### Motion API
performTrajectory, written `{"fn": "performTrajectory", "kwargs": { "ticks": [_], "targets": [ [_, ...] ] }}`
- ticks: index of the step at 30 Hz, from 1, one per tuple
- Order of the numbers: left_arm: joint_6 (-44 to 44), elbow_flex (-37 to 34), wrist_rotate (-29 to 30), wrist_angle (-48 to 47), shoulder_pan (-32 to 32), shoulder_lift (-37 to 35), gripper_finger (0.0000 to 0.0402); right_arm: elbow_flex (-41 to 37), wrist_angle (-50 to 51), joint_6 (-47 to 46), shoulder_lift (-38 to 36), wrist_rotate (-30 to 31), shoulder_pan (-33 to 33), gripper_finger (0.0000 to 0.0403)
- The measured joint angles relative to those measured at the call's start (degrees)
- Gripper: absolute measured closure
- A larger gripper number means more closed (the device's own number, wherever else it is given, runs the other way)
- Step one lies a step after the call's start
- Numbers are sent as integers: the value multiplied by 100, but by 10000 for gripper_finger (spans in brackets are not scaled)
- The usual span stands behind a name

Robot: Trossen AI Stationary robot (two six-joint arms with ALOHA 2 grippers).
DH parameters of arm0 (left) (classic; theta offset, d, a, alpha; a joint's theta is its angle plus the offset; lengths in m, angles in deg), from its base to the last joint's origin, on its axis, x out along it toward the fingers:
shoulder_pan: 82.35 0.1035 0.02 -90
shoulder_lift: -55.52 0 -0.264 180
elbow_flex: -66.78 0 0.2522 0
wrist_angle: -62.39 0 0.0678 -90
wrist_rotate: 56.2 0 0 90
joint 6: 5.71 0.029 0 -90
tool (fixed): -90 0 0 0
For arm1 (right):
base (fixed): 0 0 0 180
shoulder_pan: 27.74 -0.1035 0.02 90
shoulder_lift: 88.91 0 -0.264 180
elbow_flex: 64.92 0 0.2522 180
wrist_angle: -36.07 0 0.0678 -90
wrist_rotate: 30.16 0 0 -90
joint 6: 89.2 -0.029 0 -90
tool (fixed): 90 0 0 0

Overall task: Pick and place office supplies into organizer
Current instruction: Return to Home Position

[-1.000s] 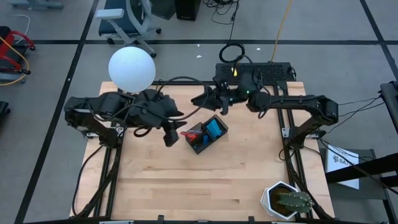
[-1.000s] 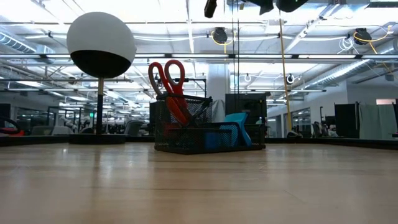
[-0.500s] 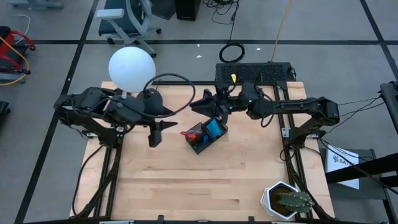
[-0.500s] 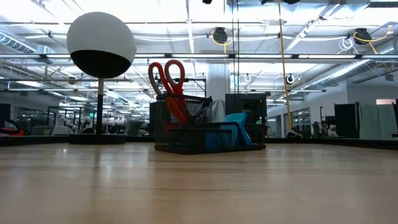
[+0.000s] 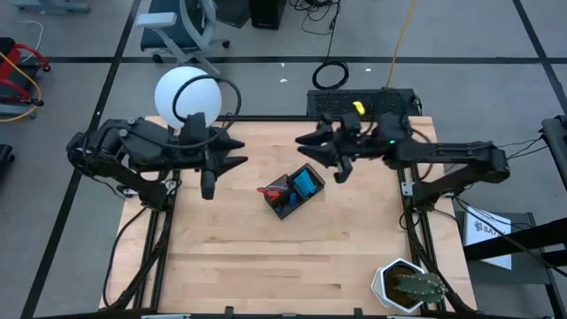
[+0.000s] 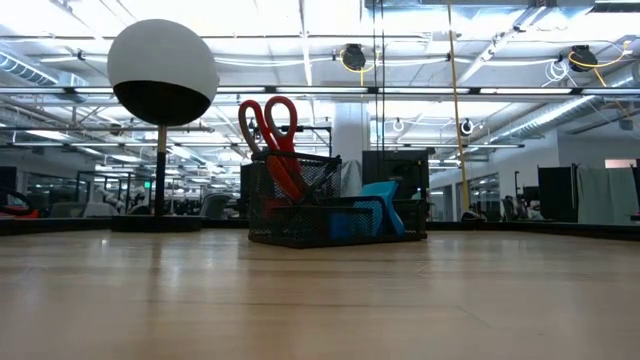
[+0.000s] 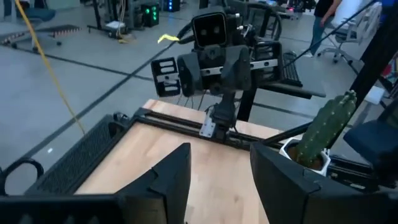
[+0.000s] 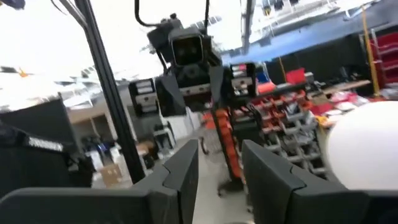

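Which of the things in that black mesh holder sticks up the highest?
The red-handled scissors: their looped handles rise well above the organizer's tallest rim, while the blue notepad beside them tops out far lower.

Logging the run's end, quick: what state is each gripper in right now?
Left gripper: open, holding nothing.
Right gripper: open, holding nothing.

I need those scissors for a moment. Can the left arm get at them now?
Probably yes: the scissors stand handles-up in the organizer with nothing over them, and the left gripper hangs open off to its side.
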Motion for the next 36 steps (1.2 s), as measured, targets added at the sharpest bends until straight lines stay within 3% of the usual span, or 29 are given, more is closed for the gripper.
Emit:
{"fn": "performTrajectory", "kwargs": {
  "ticks": [7,14,28,36],
  "targets": [
    [-95,-222,71,196,139,20,231,0,1207,636,-719,441,-185,287],
    [-68,-839,-71,834,123,-255,231,-2,1658,901,-846,908,-421,287],
    [125,-3604,-284,2390,26,-1961,231,-2,1740,1016,-858,1166,-543,287],
    [-287,-4605,-93,2689,7,-2926,231,-2,1764,1018,-1098,1159,-543,287]
  ]
}}
